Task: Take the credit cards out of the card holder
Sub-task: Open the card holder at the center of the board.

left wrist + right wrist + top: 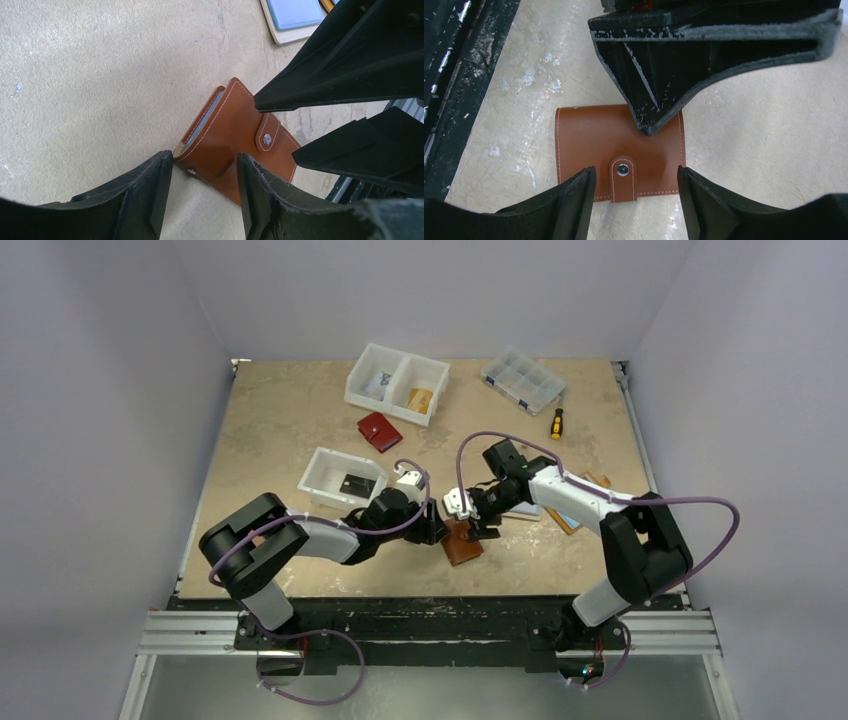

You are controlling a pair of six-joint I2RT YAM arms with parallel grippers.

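Observation:
The brown card holder [462,544] lies folded on the table between both arms, its snap tab [623,173] fastened. In the left wrist view the card holder [227,135] shows a light-blue edge in its side slit. No credit cards show outside it. My left gripper [438,530] is open low over the holder's left end, and its fingers [152,192] straddle a corner without pinching it. My right gripper [482,529] is open too, its fingers [574,200] on either side of the tab edge. Between the right gripper's jaws [636,182] the holder's snap tab and part of its brown front show.
A white bin [322,472] behind the left arm holds a dark flat rectangle [357,483]. Farther back are a red wallet [379,431], a two-part white bin [430,398], a clear organizer box [521,379] and a screwdriver [556,422]. Flat holders [572,517] lie under the right arm.

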